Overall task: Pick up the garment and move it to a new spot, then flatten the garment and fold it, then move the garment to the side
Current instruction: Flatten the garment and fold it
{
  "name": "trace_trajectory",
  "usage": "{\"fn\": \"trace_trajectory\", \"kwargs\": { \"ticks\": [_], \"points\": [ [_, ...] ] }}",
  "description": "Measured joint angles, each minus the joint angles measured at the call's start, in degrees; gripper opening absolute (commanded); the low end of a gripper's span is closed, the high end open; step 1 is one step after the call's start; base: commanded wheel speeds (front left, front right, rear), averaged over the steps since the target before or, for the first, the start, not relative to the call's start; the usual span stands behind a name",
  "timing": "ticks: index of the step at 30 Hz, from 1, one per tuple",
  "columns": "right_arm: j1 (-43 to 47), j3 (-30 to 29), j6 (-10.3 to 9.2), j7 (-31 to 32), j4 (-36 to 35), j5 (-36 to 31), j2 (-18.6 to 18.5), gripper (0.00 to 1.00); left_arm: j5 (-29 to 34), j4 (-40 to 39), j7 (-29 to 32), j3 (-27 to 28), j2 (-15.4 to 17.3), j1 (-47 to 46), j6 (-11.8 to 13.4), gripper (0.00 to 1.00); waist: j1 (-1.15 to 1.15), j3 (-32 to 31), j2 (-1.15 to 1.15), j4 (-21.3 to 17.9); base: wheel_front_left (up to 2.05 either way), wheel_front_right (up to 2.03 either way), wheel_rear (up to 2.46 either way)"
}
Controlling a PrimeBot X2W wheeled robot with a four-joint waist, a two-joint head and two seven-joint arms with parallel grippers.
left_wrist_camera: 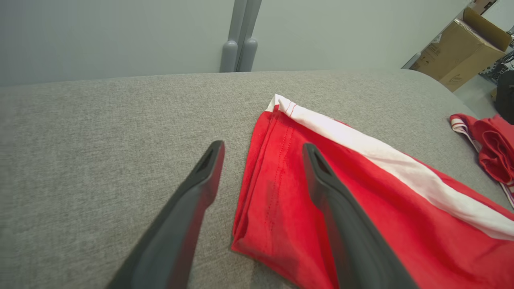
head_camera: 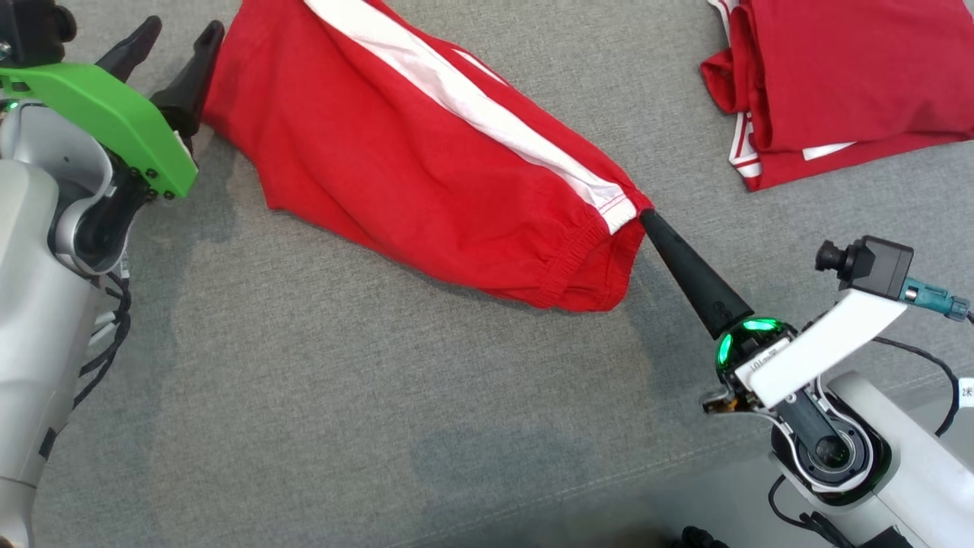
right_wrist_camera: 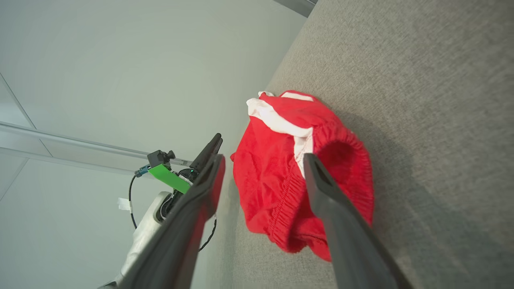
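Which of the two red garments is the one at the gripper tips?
The long unfolded garment, stretched between the left gripper and right gripper. The other red garment lies folded to the right, away from both.

A grey woven surface (left_wrist_camera: 80,140) lay before a plain pale wall (left_wrist_camera: 100,36). A cardboard box (left_wrist_camera: 457,52) stood off to one side.

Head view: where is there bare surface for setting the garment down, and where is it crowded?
Bare: the broad grey surface below the red garment, and a narrower strip between it and the folded red pile. Crowded: the top, where both lie.
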Motion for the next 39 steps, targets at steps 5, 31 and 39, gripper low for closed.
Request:
{"fn": "trace_trajectory", "kwargs": {
  "ticks": [5, 31, 39],
  "points": [
    [2.5, 1.0, 0.0, 0.8, 0.3, 0.0, -2.1, 1.0, -0.2, 0.5, 0.6, -0.3, 1.0, 0.0, -0.2, 1.0, 0.0, -0.9, 0.0, -1.3, 0.0, 0.0, 0.0],
    [-0.3, -7.9, -5.33, -5.9, -3.2, -23.3, -8.5, 1.0, 0.9, 6.2, 9.8, -5.0, 5.7, -3.0, -0.2, 1.0, 0.0, 0.2, 0.0, -9.9, 0.0, 0.0, 0.0],
    [-0.2, -8.6, -7.68, -5.9, -3.2, -25.6, -6.8, 1.0, -0.5, 6.6, 13.1, -6.8, 5.1, -3.7, -0.2, 1.0, 0.0, 0.8, 0.0, -10.4, 0.0, 0.0, 0.0]
  ]
}}
